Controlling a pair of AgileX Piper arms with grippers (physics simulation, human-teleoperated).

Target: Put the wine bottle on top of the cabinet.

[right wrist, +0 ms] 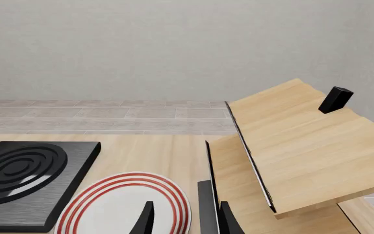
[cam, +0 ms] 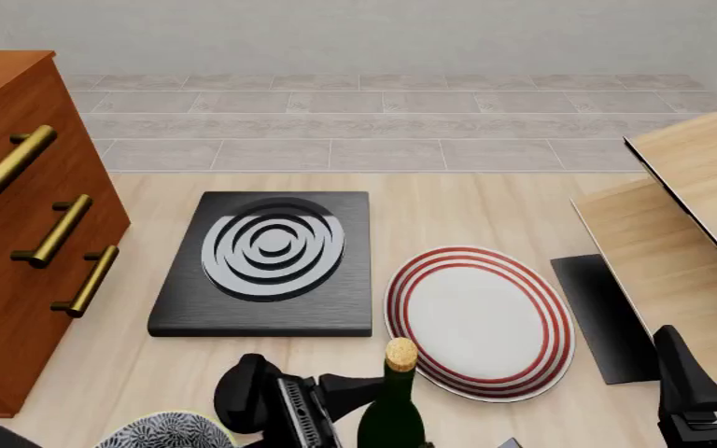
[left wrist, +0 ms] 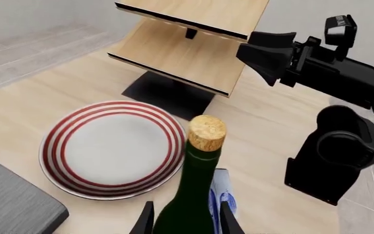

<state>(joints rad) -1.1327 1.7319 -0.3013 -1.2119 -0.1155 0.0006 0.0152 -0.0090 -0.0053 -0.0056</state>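
Note:
The wine bottle [cam: 394, 415], dark green with a tan cork, stands upright at the near edge of the table, just in front of the plate. My left gripper [left wrist: 187, 222] is at the bottle [left wrist: 190, 195], one finger on each side of its body. The jaws are spread wide and lie close against the glass. The reddish-brown cabinet [cam: 16, 233] with three brass handles stands at the far left, and its top is above the bottle. My right gripper [right wrist: 187, 222] is open and empty near the front right, and it also shows in the front view [cam: 708, 373].
A red-striped white plate [cam: 481, 322] lies right behind the bottle. A black hob [cam: 272, 261] lies between the plate and the cabinet. A pale wood shelf unit [cam: 695, 233] stands at the right. A patterned bowl [cam: 165, 432] sits at the front left.

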